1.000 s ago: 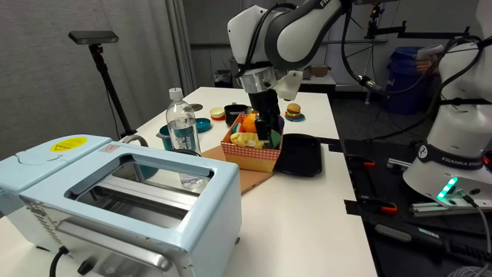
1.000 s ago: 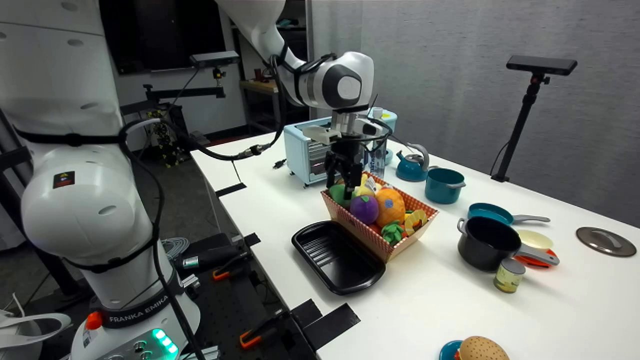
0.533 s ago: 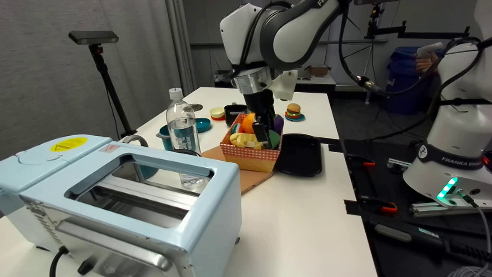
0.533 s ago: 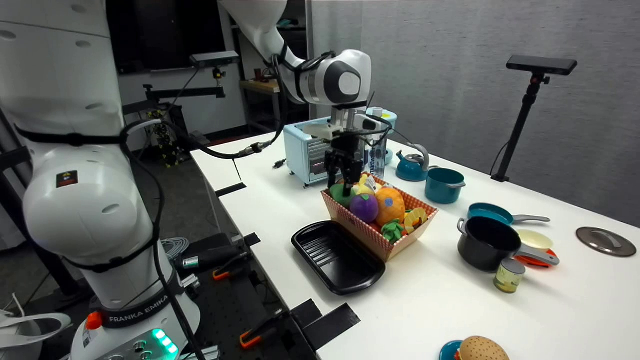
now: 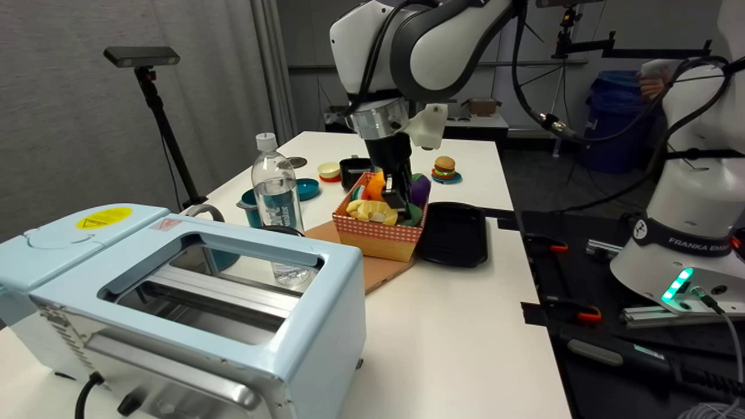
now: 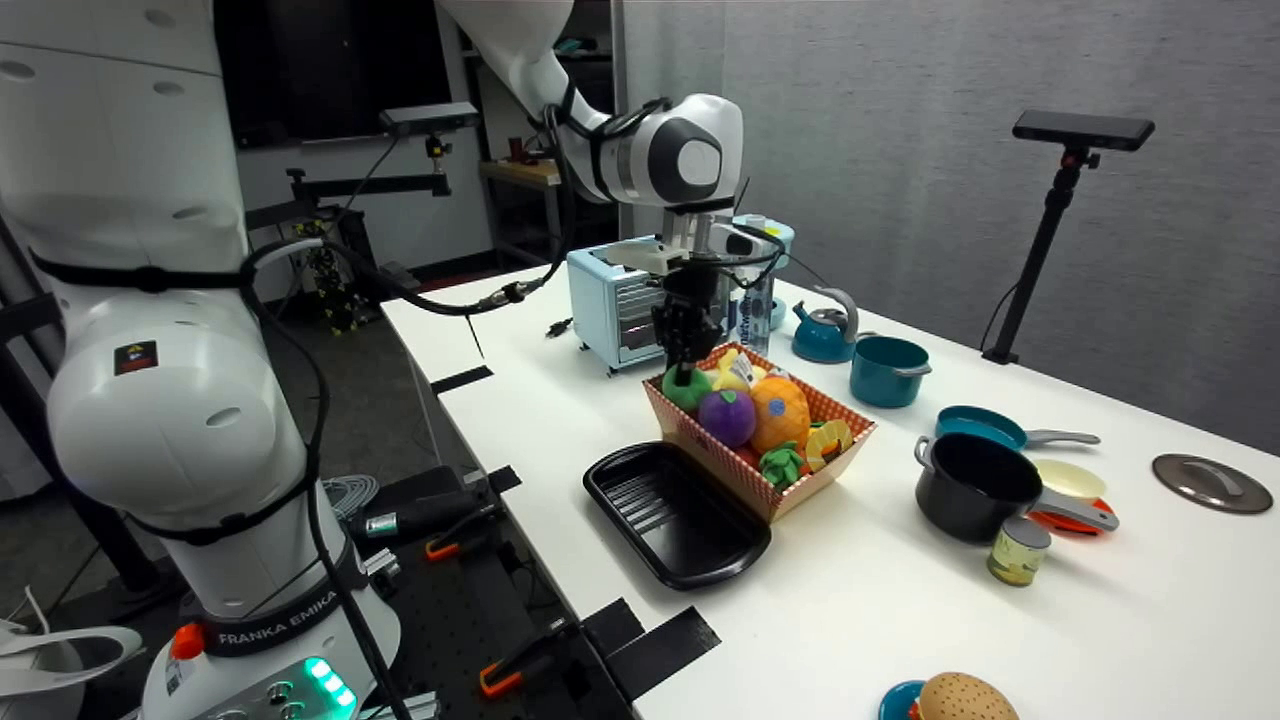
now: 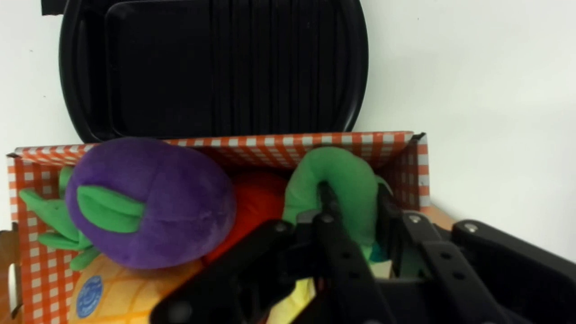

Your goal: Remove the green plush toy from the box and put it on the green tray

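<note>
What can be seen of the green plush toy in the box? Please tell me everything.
The green plush toy is roundish, with soft-looking mid-green fabric and a curved crease on top. It sits inside the box, in a corner beside the wall nearest the black tray. The tool straddles it and presses into the fabric, apparently gripping it. Its underside is hidden; whether it touches the wall is unclear.

— Landmark?
— Long white rectangular table (image 5: 465, 331).
— Beside it?
— Grey textured fabric curtain (image 6: 900, 250), hung along the table's length, in both exterior views.
— Beyond it?
— In an exterior view, black rectangular wall panel (image 6: 340, 70) and brown wooden-topped bench (image 6: 515, 173).
— Underfoot?
— Dark grey floor (image 5: 541, 171), beside the table.
</note>
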You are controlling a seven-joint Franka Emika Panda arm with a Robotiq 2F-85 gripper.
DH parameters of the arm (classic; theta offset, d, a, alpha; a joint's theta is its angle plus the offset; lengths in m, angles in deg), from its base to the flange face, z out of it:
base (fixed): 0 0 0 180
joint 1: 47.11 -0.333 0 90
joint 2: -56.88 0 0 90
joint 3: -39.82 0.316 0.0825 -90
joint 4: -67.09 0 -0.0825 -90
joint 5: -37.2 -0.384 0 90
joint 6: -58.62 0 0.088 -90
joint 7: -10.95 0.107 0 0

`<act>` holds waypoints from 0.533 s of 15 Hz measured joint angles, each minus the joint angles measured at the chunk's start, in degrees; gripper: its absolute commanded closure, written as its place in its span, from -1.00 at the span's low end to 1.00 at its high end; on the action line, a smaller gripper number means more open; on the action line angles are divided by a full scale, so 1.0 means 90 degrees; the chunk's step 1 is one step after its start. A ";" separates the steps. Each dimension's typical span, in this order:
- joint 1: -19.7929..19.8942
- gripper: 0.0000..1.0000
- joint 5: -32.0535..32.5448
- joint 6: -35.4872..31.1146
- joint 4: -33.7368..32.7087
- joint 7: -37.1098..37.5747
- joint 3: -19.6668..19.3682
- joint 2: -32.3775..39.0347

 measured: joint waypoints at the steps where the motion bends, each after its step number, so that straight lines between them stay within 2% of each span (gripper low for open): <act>1: 0.0001 0.91 -0.0028 0.0008 0.0000 0.0000 -0.0014 -0.0005; 8: 0.0059 0.92 -0.0135 0.0137 0.0405 0.0000 -0.0130 -0.0628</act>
